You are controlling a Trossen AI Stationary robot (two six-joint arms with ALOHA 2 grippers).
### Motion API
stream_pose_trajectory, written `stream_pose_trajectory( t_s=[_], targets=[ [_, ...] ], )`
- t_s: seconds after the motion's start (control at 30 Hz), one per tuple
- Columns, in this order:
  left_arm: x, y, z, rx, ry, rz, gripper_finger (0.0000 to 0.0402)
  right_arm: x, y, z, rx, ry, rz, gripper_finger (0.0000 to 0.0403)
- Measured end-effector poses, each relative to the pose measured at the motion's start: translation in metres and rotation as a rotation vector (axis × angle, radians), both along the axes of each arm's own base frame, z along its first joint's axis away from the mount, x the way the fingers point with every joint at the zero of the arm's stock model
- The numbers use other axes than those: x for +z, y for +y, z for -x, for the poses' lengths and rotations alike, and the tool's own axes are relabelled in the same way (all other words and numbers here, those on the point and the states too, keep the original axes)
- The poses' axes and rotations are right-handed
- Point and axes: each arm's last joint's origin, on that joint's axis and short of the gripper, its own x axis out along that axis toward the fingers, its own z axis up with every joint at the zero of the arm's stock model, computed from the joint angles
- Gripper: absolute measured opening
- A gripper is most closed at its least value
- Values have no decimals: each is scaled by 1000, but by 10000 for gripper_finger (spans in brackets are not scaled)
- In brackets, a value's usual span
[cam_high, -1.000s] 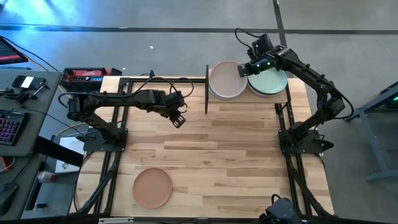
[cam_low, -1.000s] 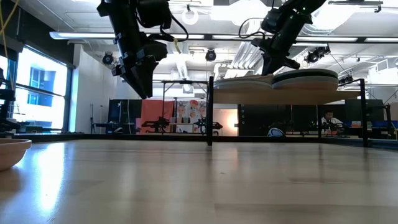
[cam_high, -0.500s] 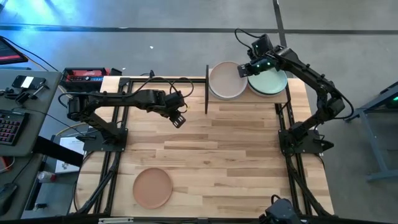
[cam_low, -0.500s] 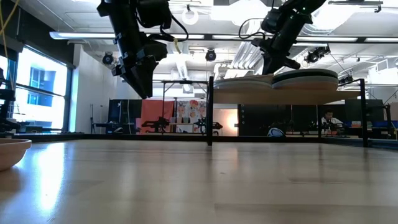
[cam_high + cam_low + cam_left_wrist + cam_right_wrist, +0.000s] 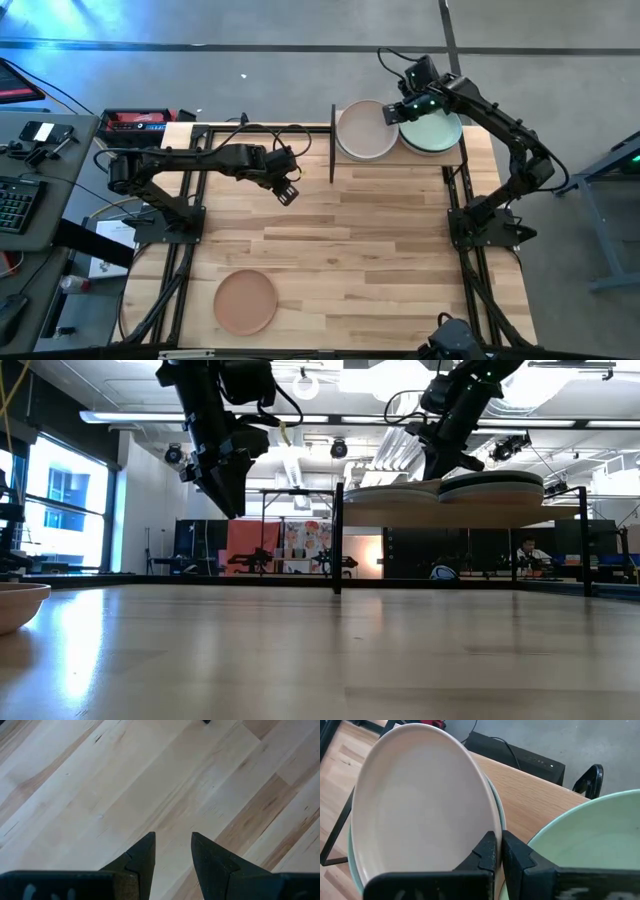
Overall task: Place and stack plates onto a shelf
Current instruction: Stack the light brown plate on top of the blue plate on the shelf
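High view showed me the plank table (image 5: 340,240), then the shelf (image 5: 400,150) at its far edge with two plate stacks side by side, a pale pinkish plate (image 5: 362,128) and a mint green plate (image 5: 432,132) on top, and one peach plate (image 5: 245,302) waiting near the front left. My right gripper (image 5: 392,112) sat with fingers pinched shut between the stacks, possibly on the pinkish plate's rim, though I couldn't confirm; the left gripper (image 5: 172,851) hung empty, fingers narrowly apart, over bare wood. Nothing had shifted since a second earlier.
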Motion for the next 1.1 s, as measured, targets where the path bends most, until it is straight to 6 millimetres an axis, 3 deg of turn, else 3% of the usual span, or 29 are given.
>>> stream_pose_trajectory(
  t_s=[0.5, 0.83, 1.1],
  targets=[
    [0, 0, 0, 0, 0, 0, 115, 0, -1, 1, 4, -16, -9, 3],
    [0, 0, 0, 0, 0, 0, 115, 1, -2, 0, 18, -9, 21, 99],
    [0, 0, 0, 0, 0, 0, 115, 20, 1, -5, 44, -115, 4, 101]
  ],
)
